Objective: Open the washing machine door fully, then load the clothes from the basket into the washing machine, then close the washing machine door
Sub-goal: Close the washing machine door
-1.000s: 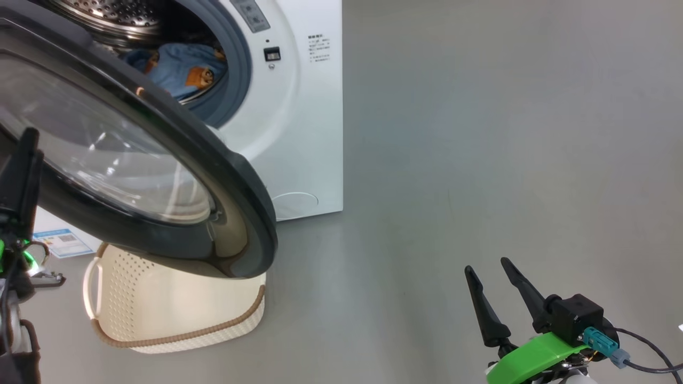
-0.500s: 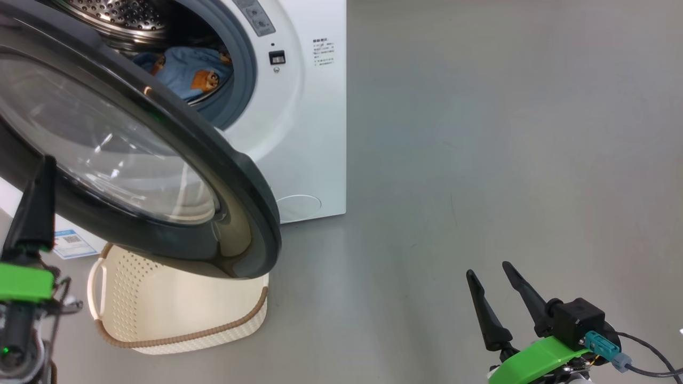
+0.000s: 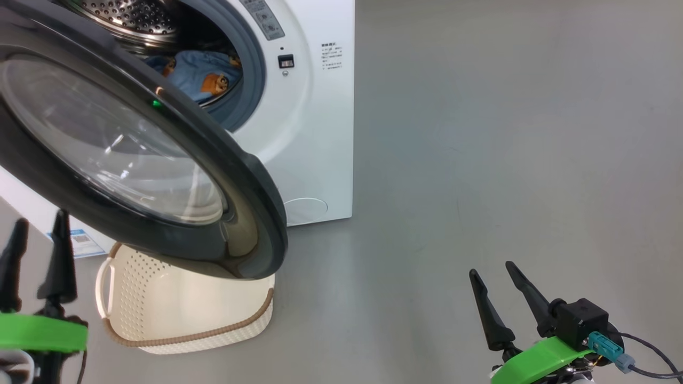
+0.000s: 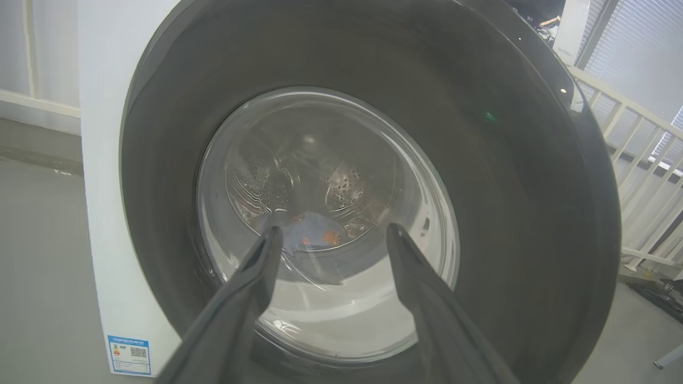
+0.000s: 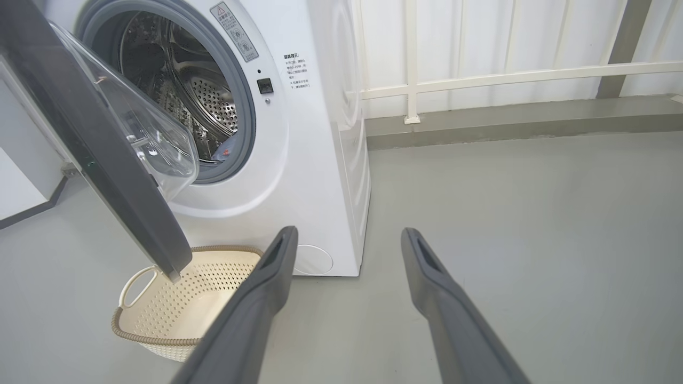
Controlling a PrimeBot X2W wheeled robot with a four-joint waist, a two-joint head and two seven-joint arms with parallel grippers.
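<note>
- clothes (image 3: 205,80) lie inside the steel drum (image 3: 114,13) of the washing machine (image 3: 315,133), light blue with an orange figure.
- washing machine door (image 3: 128,149) stands swung partway out, its black rim hanging over the basket (image 3: 160,304).
- basket sits on the floor (image 3: 480,133), just in front of the machine.
- left gripper (image 3: 40,224), at the lower left, has its fingers spread, holds nothing and points at the door's glass.
- right gripper (image 3: 491,269), at the lower right, has its fingers spread and holds nothing, over the floor, well apart from the machine.
</note>
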